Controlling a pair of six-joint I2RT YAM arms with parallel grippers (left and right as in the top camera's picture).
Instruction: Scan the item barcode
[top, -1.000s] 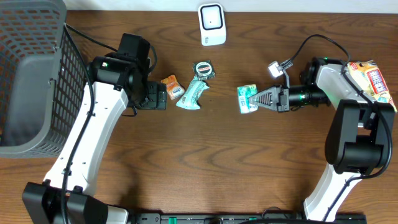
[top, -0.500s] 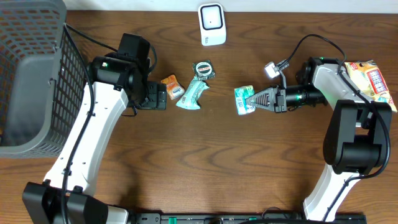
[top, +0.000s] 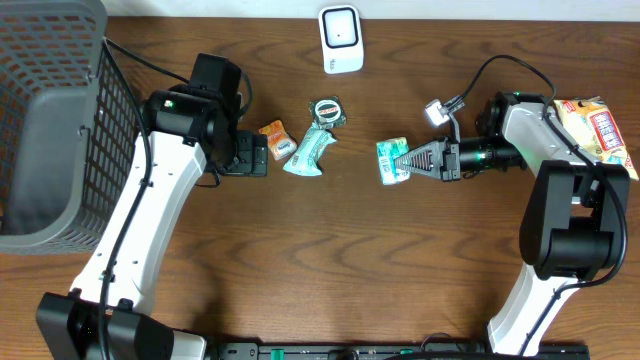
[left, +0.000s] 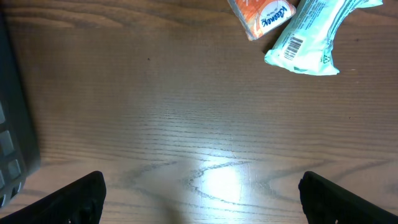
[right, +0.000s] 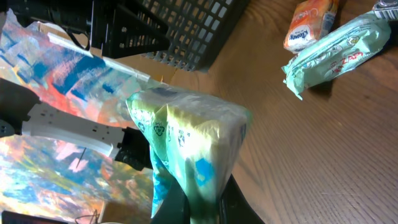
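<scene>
Holding a small green packet (top: 392, 160), the right gripper (top: 411, 160) is clamped shut on one end of it, a little right of the middle of the wooden table (top: 330, 270). The right wrist view shows the packet bunched up above the fingers, with recycling marks on its face but no barcode that can be made out. The white scanner (top: 341, 38) stands at the far edge of the table, well apart from the packet, further away and slightly left. Judging by this, the pick-up is done, while carrying the packet to the scanner and turning its code to face it are left to do. The left gripper (left: 202, 190) hangs with its jaws wide and empty over bare wood, near an orange packet (top: 273, 133) and a pale teal packet (top: 309, 152). A mesh basket (top: 40, 120) sits at the far left.
</scene>
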